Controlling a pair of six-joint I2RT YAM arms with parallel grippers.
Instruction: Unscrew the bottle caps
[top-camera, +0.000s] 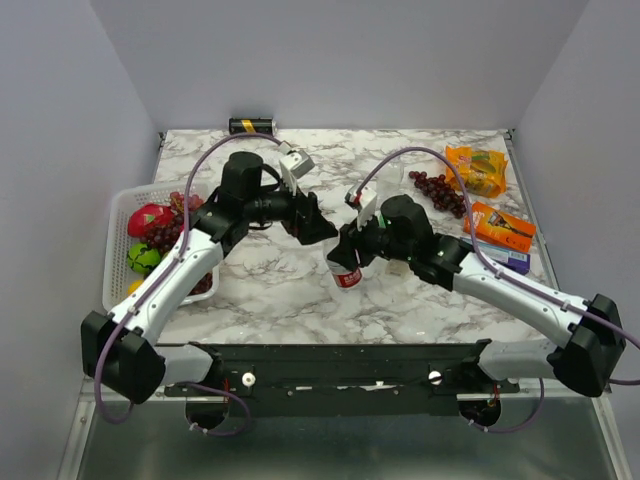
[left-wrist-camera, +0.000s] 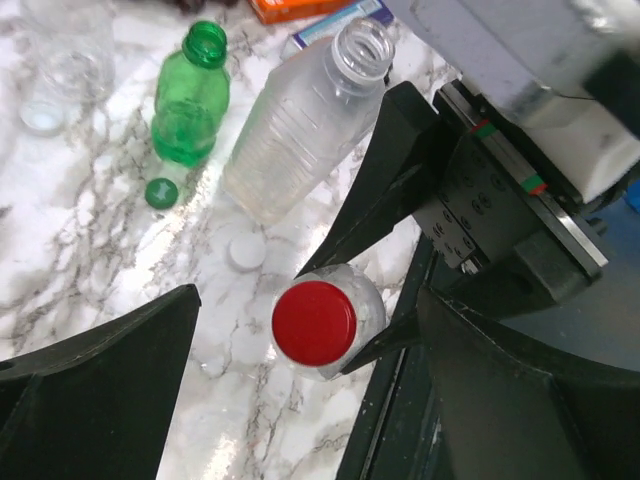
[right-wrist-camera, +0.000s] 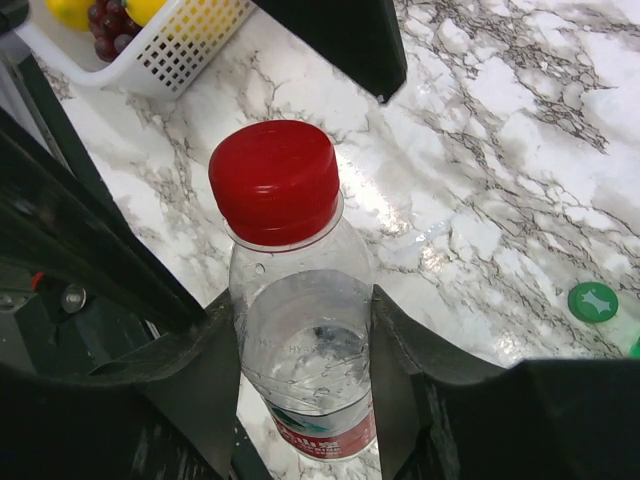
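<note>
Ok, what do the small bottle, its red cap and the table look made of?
The small bottle looks like clear, glossy plastic: you can see through its wall. The red cap seems to be opaque plastic, smooth with a slight sheen. The table has a white, grey-veined marble look with glossy reflections; real stone or printed laminate, can't tell.

White fruit basket (top-camera: 114, 240) left; grapes (top-camera: 440, 190), orange bag (top-camera: 477, 170), orange box (top-camera: 500, 227) right; black can (top-camera: 252, 126) at back.
</note>
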